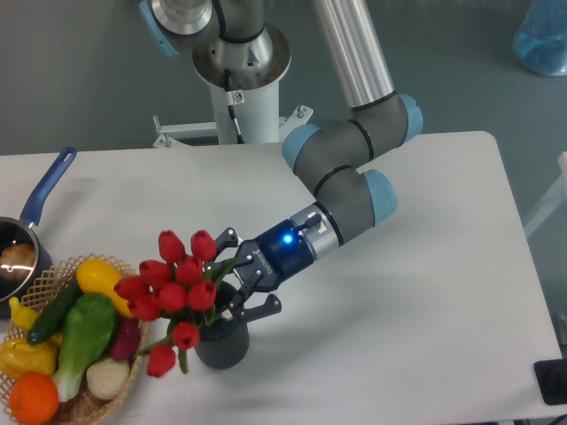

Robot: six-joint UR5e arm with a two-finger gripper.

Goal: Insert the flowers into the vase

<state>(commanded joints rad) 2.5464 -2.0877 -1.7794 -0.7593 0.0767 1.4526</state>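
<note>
The flowers point(177, 283), a bunch of red tulips with green stems, stand tilted to the left with their stems down in the vase point(221, 347). That vase is a short dark ribbed cylinder, upright on the white table near the front edge. My gripper point(230, 285) reaches in from the right just above the vase mouth. Its jaws are spread either side of the stems, one finger point(228, 236) above and one finger point(266, 306) below. The fingertips are partly hidden behind the blooms.
A wicker basket point(135, 370) of fruit and vegetables sits directly left of the vase, with tulip heads hanging over its rim. A blue-handled saucepan point(46, 188) lies at the far left edge. The arm's base column point(241, 88) stands at the back.
</note>
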